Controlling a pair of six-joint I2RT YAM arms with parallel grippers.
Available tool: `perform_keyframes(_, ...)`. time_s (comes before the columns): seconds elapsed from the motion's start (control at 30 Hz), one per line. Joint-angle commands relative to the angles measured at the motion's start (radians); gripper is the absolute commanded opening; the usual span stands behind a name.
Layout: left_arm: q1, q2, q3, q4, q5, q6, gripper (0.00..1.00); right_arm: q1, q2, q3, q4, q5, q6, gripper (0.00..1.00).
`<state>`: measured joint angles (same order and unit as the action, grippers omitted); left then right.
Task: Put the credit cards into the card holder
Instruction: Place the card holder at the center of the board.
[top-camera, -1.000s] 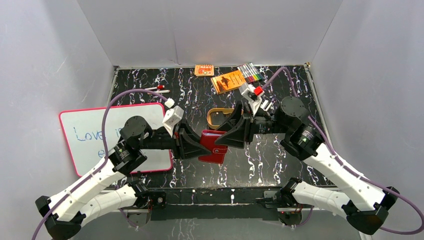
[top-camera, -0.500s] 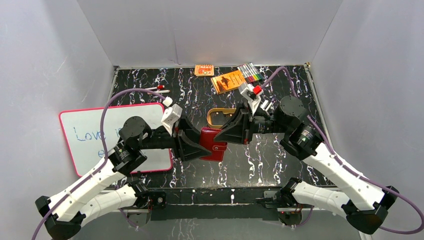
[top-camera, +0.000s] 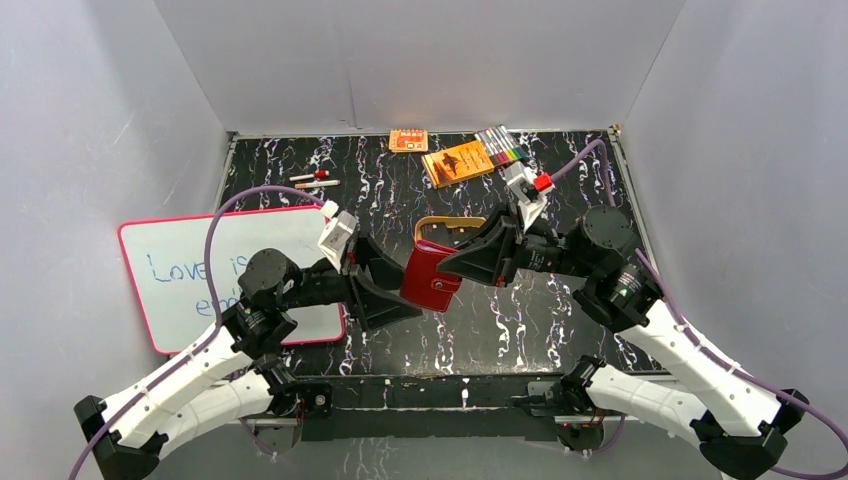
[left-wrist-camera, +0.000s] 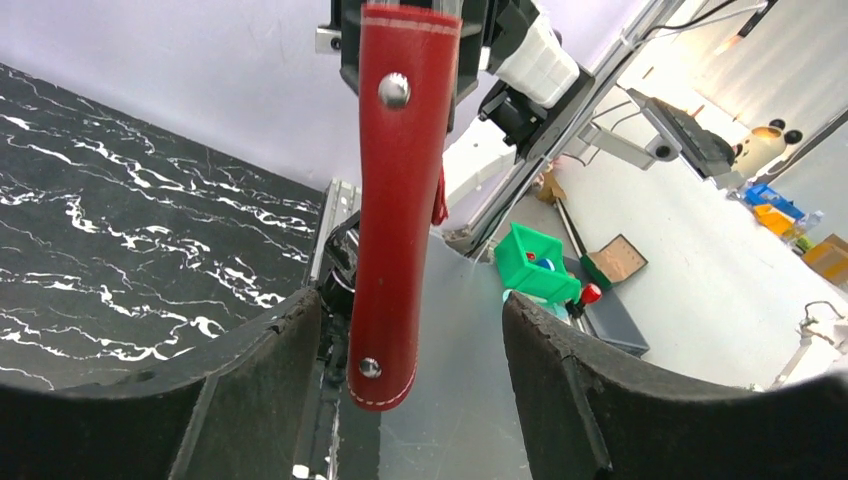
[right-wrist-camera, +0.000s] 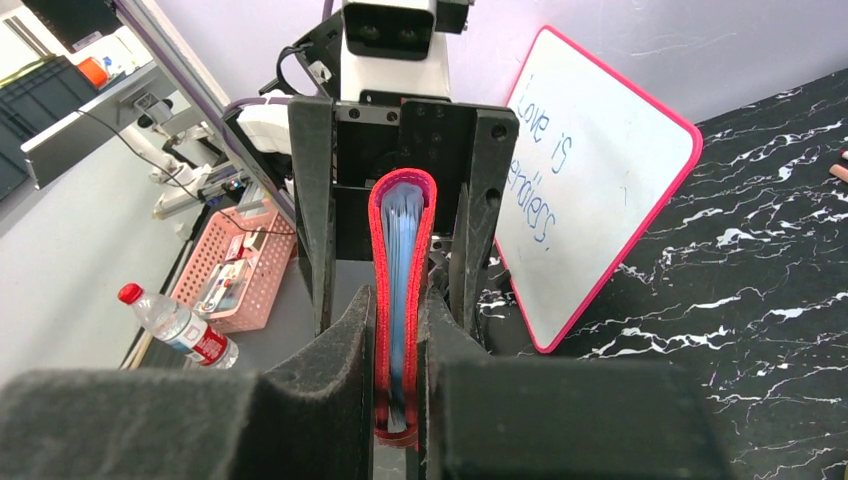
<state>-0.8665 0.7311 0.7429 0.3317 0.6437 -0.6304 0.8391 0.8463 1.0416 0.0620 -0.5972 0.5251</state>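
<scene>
The card holder (top-camera: 428, 282), a dark red folded wallet with snap studs, hangs above the table, tilted on edge. My right gripper (top-camera: 450, 270) is shut on its right side. The right wrist view shows both pads pressing the red covers (right-wrist-camera: 400, 250), with bluish sleeves between them. My left gripper (top-camera: 405, 293) stands open around the wallet's left end. In the left wrist view the wallet's spine (left-wrist-camera: 402, 200) hangs between the spread fingers (left-wrist-camera: 270, 390), closer to the left one and apart from the other. The credit cards are out of view.
A tan oval tray (top-camera: 462, 222) lies just behind the wallet. Orange packets (top-camera: 457, 162) and a marker pack (top-camera: 500, 147) sit along the back edge. A pink-framed whiteboard (top-camera: 200, 265) lies on the left, with two pens (top-camera: 315, 180) behind it.
My left gripper has opened off the wallet. My right gripper has shut on the wallet and carried it slightly up and right.
</scene>
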Motion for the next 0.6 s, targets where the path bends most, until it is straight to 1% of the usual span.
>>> perform_keyframes(0.0, -0.004, -0.015, 0.005, 0.071, -0.044, -0.026, 0.63, 0.001, -0.015, 0.002, 0.073, 0.017, 0.019, 0.0)
perform_keyframes(0.13, -0.003, -0.013, -0.006, 0.088, -0.067, -0.027, 0.6, 0.0, -0.019, -0.005, 0.076, 0.021, 0.027, 0.0)
perform_keyframes(0.3, -0.003, 0.005, -0.003, 0.102, -0.065, -0.035, 0.5, 0.001, -0.011, -0.007, 0.079, 0.008, 0.03, 0.0)
perform_keyframes(0.4, -0.003, 0.013, 0.003, 0.108, -0.056, -0.034, 0.4, 0.001, -0.006, -0.008, 0.082, 0.007, 0.031, 0.0)
perform_keyframes(0.57, -0.002, 0.011, -0.004, 0.107, -0.053, -0.028, 0.2, 0.002, 0.004, -0.008, 0.084, 0.006, 0.028, 0.0)
